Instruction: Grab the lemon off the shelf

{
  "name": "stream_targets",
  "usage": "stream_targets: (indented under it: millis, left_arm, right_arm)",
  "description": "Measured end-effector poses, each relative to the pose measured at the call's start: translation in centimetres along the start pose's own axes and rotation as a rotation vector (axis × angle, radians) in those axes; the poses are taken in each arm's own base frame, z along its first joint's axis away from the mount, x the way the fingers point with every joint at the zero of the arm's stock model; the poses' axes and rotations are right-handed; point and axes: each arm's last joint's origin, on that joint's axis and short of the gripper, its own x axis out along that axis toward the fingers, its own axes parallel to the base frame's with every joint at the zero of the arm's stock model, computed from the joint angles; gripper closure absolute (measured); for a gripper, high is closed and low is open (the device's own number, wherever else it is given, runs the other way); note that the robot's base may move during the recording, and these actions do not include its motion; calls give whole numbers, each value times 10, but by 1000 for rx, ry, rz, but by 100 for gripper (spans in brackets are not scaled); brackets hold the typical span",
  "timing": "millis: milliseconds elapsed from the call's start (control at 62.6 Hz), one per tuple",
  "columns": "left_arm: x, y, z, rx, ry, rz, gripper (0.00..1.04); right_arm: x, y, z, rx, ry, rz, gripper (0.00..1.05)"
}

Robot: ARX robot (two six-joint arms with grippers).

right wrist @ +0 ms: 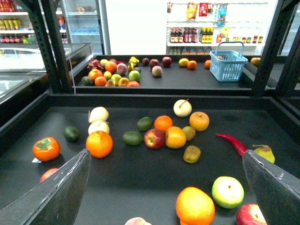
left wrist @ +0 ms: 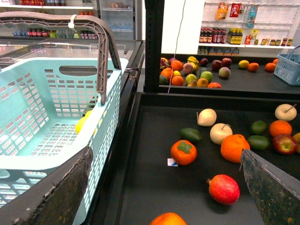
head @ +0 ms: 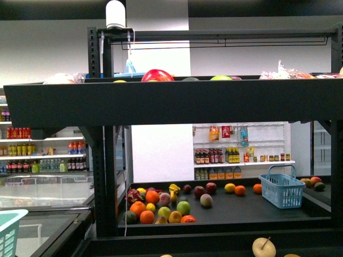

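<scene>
Lemon-like yellow fruit [left wrist: 82, 123] lies inside the pale green basket [left wrist: 47, 93], low against its wall, and this basket stands just beside the left pincer [left wrist: 165, 151], on the side of one of its fingers [left wrist: 61, 197]. I cannot say for sure that it is a lemon, because it is seen partly through the holes of the basket wall. The left pincer is spread wide and holds nothing; between its two fingers the dark tray of the shelf [left wrist: 150, 126] shows. Just ahead of this pincer lies a persimmon [left wrist: 183, 152], and nearer to its other finger a pomegranate [left wrist: 223, 189] and an orange [left wrist: 235, 147], all apart from the fingers. The right pincer [right wrist: 165, 153] is also wide open and empty, and it hangs above the same kind of tray. Ahead of it many fruits are scattered: a big orange fruit [right wrist: 99, 143] near one finger, a red chili [right wrist: 232, 142] near the other finger, and a green apple [right wrist: 227, 191] close between the fingers, not touching them. Well beyond both pincers a further tray carries a heap of fruit and a small blue basket [right wrist: 228, 65]. In the front view neither pincer shows.
</scene>
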Motion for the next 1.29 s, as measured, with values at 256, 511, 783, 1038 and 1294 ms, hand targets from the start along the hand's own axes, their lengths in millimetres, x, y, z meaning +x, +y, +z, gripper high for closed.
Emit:
stream_targets:
  millis: [256,511,783,1038,1294]
  left_arm:
    - [0,0,0,0,0,0,8]
    - [0,0,0,0,0,0,8]
    - [0,0,0,0,0,0,8]
    - [0,0,0,0,0,0,8]
    - [0,0,0,0,0,0,8]
  right_arm:
    - [0,0,0,0,0,0,7]
    - [0,0,0,0,0,0,7]
    - [0,0,0,0,0,0,7]
    - [0,0,0,0,0,0,7]
    - [0,0,0,0,0,0,7]
